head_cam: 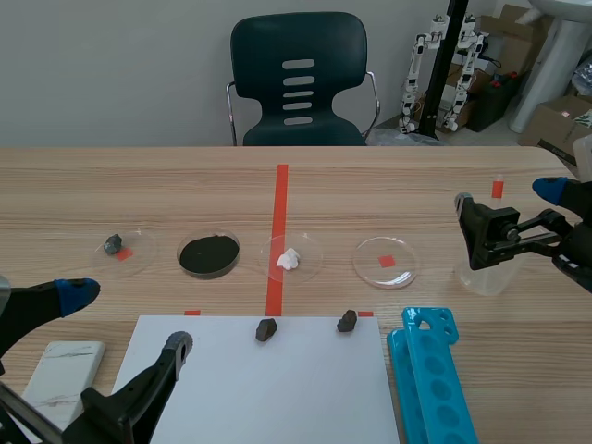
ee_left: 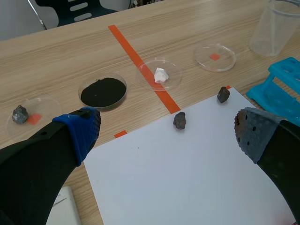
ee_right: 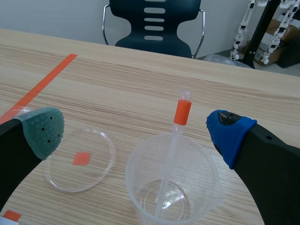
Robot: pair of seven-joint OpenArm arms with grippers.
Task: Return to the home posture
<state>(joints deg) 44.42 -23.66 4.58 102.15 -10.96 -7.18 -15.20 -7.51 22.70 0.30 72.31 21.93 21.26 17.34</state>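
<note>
Hands: we find the left hand [ee_left: 166,133] and right hand [ee_right: 137,133] both spread, carrying nothing (no load to manage); the beaker [ee_right: 212,188] just ahead of the right looks light and tippable.

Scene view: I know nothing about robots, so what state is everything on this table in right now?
Left gripper: open, holding nothing.
Right gripper: open, gripping nothing.
Cup: upright, with a pipette leaning inside.
Dish of black powder: filled.
Dish with white lump: holds one lump.
Dish with grey stone: holds one stone.
Fourth dish: empty.
Blue rack: holes empty.
</note>
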